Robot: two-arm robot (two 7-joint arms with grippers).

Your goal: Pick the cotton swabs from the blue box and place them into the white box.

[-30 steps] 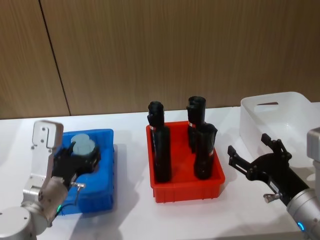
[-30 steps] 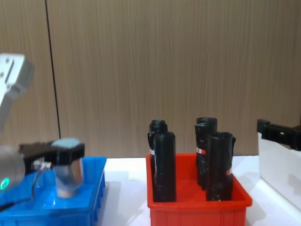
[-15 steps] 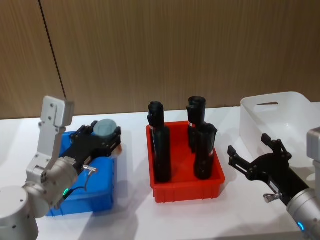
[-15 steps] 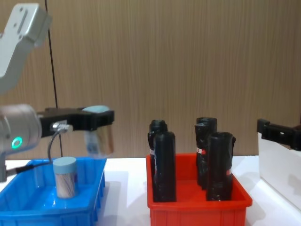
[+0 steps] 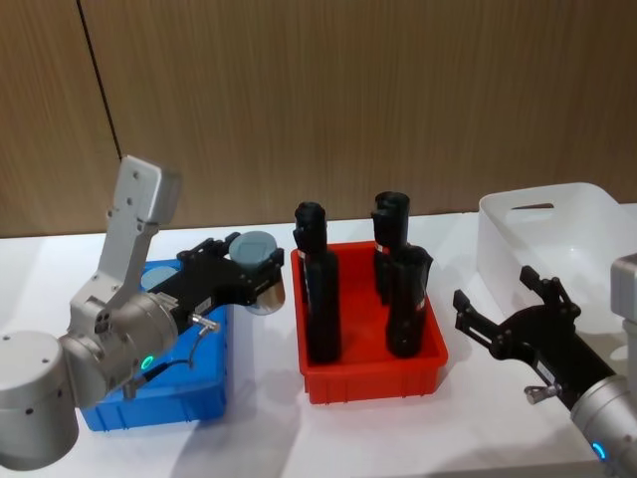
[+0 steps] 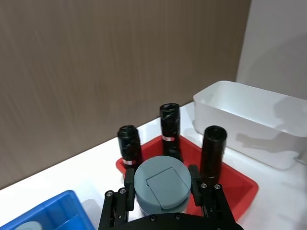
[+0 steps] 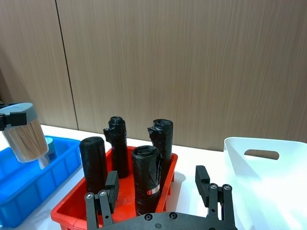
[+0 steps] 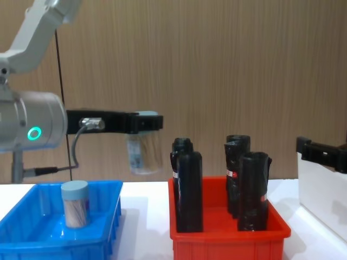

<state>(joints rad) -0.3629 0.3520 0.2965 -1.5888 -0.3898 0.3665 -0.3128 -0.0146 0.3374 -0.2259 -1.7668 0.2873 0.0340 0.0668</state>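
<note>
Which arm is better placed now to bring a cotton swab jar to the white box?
Left. The left gripper holds a cotton swab jar in its fingers, lifted near the red bin. The right gripper hovers open and empty near the white box.

Left tool around swab jar, aloft between blue box and red bin.

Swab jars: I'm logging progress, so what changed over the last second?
The left gripper lifted one jar out of the blue box and carried it rightward; it now holds it in the air, near the red bin. The other jar stayed in the blue box; the bottles, white box and open right gripper did not move.
</note>
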